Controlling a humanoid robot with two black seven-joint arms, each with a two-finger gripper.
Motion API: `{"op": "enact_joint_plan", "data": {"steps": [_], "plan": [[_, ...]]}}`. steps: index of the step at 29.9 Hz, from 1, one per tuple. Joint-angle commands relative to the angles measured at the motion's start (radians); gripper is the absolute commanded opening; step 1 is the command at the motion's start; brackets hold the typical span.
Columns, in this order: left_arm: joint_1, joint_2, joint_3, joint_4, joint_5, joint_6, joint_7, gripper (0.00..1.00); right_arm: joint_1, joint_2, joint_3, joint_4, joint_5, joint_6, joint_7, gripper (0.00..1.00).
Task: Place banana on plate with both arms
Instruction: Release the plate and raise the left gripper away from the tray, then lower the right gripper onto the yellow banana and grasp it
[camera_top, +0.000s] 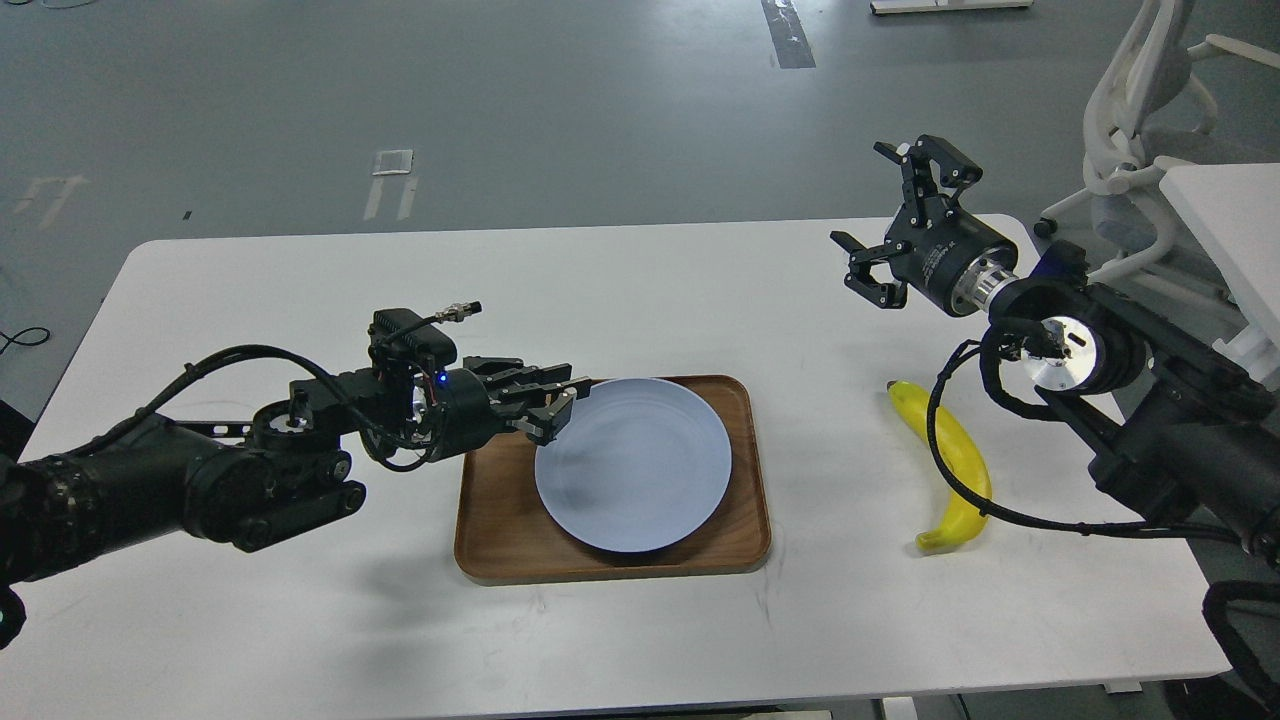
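Observation:
The pale blue-grey plate lies flat in the brown wooden tray at the middle of the white table. My left gripper is at the plate's upper left rim with its fingers parted, and I see nothing held between them. The yellow banana lies on the table to the right of the tray, with a black cable of my right arm crossing over it. My right gripper is open and empty, raised above the table's far right part, well behind the banana.
A white office chair and a white side table stand beyond the table's right end. The table's right edge is close to the banana. My right arm's elbow and cables hang over the table just right of the banana.

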Motion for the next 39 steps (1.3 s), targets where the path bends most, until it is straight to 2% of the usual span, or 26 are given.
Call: {"op": "enact_joint_plan", "data": {"steps": [1,5,6,11,14,15,17,18,19,20,21,27,31,33,39], "plan": [[-0.001,0.014,-0.011,-0.017,-0.01,-0.024,-0.004,0.97,0.0,0.0,0.0,0.0,0.0,-0.003,0.0,1.0],[-0.009,0.019,-0.066,-0.017,-0.102,-0.029,-0.017,0.98,0.0,-0.006,0.0,0.001,0.0,-0.003,-0.001,0.99],[-0.02,0.02,-0.12,-0.015,-0.171,-0.03,-0.032,0.98,0.0,-0.015,-0.002,0.006,0.0,-0.003,-0.001,1.0],[-0.052,0.028,-0.327,-0.015,-0.427,-0.061,-0.034,0.98,0.006,-0.08,-0.06,0.053,-0.054,0.005,0.0,0.99],[-0.061,0.011,-0.503,-0.003,-0.682,-0.205,-0.029,0.98,0.034,-0.168,-0.149,0.112,-0.3,0.003,0.0,0.97],[-0.055,0.01,-0.572,-0.001,-0.796,-0.278,0.032,0.98,0.052,-0.22,-0.179,0.153,-0.456,0.003,0.005,0.97],[-0.049,0.01,-0.634,0.002,-0.917,-0.326,0.129,0.98,0.063,-0.28,-0.201,0.211,-0.657,0.003,0.022,0.98],[-0.044,0.008,-0.683,0.003,-1.028,-0.344,0.248,0.98,0.07,-0.343,-0.222,0.278,-0.831,0.003,0.066,0.98],[-0.041,0.008,-0.703,0.003,-1.078,-0.345,0.311,0.98,0.074,-0.38,-0.232,0.309,-0.91,0.005,0.091,0.98],[-0.035,0.009,-0.737,0.006,-1.16,-0.345,0.406,0.98,0.072,-0.441,-0.254,0.361,-1.033,0.006,0.13,0.98],[-0.031,0.011,-0.769,0.011,-1.207,-0.348,0.464,0.98,0.075,-0.496,-0.29,0.394,-1.136,0.008,0.141,0.98],[0.014,0.026,-0.837,0.016,-1.233,-0.357,0.457,0.98,0.126,-0.61,-0.507,0.46,-1.463,0.009,0.143,0.98],[0.046,0.04,-0.837,0.016,-1.232,-0.351,0.411,0.98,0.115,-0.618,-0.58,0.454,-1.485,0.009,0.14,0.98],[0.055,0.048,-0.837,0.011,-1.232,-0.354,0.375,0.98,0.109,-0.608,-0.621,0.452,-1.483,0.009,0.122,0.97],[0.054,0.063,-0.841,0.002,-1.233,-0.354,0.367,0.98,0.035,-0.529,-0.632,0.377,-1.479,-0.003,0.089,0.93]]}}
